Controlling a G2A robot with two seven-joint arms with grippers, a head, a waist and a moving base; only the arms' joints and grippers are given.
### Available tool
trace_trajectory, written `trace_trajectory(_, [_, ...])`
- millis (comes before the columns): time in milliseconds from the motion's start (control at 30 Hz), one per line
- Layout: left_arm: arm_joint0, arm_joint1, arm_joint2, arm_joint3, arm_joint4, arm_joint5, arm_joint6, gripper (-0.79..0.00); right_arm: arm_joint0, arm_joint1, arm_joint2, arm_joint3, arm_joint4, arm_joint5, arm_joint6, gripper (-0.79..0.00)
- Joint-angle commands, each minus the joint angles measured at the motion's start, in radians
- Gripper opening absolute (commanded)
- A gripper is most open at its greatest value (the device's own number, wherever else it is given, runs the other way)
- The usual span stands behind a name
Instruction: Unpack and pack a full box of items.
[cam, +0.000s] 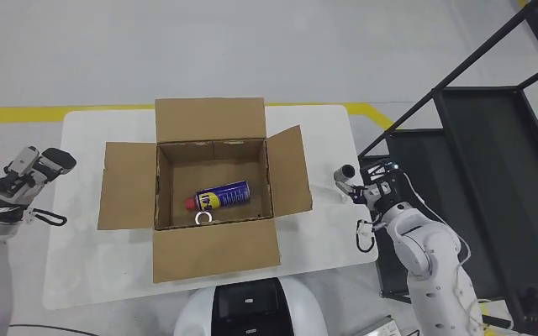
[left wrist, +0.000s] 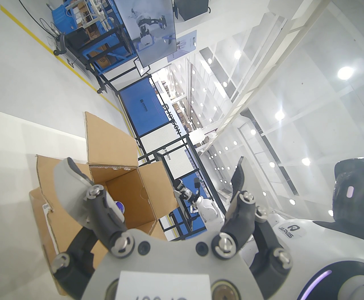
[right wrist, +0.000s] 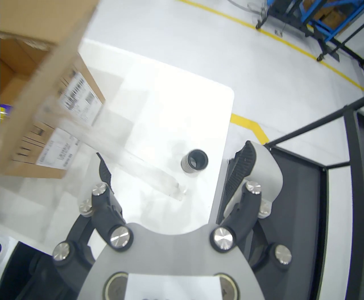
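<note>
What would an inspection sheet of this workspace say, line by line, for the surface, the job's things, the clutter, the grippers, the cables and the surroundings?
surface: white table with rounded corners.
job's things: cardboard box open, all four flaps folded out; spray can lying on its side inside it, small white ring beside its red cap; small grey cylinder on the table outside the box.
clutter: nothing seen.
grippers: left gripper open and empty, beside the table, facing the box; right gripper open and empty, near the cylinder.
cables: thin dark cables by the blue rack far behind.
surroundings: yellow floor line; black metal frame beside the table.
</note>
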Motion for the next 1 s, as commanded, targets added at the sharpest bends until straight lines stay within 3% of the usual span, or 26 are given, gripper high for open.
trace_trajectory(0, [0.000, 0.000, 0.000, 0.000, 0.000, 0.000, 0.000, 0.000, 0.026, 0.001, -0.003, 0.071, 0.011, 0.011, 0.007, 0.000])
trace_trajectory(300, [0.000, 0.000, 0.000, 0.000, 0.000, 0.000, 0.000, 0.000, 0.095, 0.002, -0.033, 0.276, 0.080, 0.033, -0.008, 0.000])
trace_trajectory(967, [0.000, 0.000, 0.000, 0.000, 0.000, 0.000, 0.000, 0.000, 0.321, -0.002, -0.140, 0.582, -0.019, 0.220, -0.112, 0.000])
